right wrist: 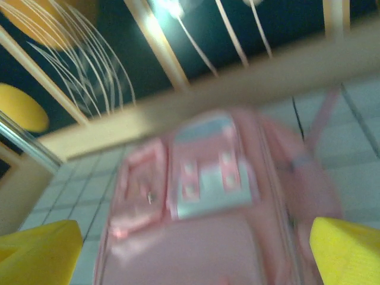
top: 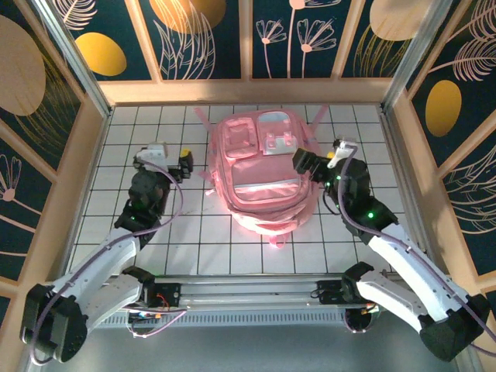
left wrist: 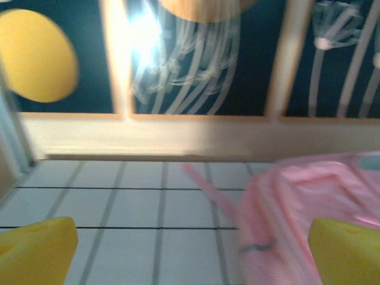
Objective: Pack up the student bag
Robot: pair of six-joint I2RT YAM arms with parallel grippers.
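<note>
A: Start at the near edge: what are the arms doing?
B: Both reach forward from their bases over the white tabletop with its dark grid (top: 155,116). The left gripper (top: 172,160) hangs to the left of the backpack and apart from it. Its yellow fingers (left wrist: 35,249) stand wide with nothing between them.
A: And the other one?
B: The right gripper (top: 306,163) is over the backpack's upper right part, jaws spread just as wide and holding nothing. The wrist view is too blurred to tell whether it touches the fabric.
A: Where does the backpack itself lie?
B: The large soft pink fabric backpack (top: 260,174) with pale blue-white patches lies flat in the middle of the table, front pockets up, between the two grippers. One pink strap (left wrist: 205,187) trails across the tiles on its left side.
A: Beyond it?
B: A pale wooden rail (top: 248,91) – then dark blue wall panels (top: 205,39) with yellow circles and thin white plant drawings
</note>
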